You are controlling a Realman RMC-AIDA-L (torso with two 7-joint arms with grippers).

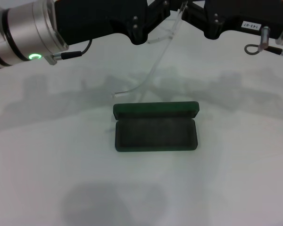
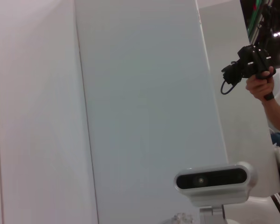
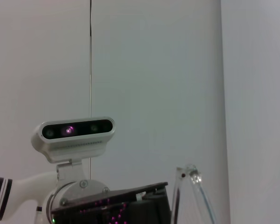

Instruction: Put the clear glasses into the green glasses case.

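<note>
Grippers, left (image 1: 156, 19) and right (image 1: 191, 14), hold clear glasses (image 1: 153, 70) above green glasses case (image 1: 155, 127).

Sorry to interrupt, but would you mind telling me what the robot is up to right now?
Both arms are raised together above the table, holding the clear glasses between the left end effector and the right end effector. One thin arm of the glasses hangs down toward the green glasses case, which lies open on the table below, with nothing in it yet.
</note>
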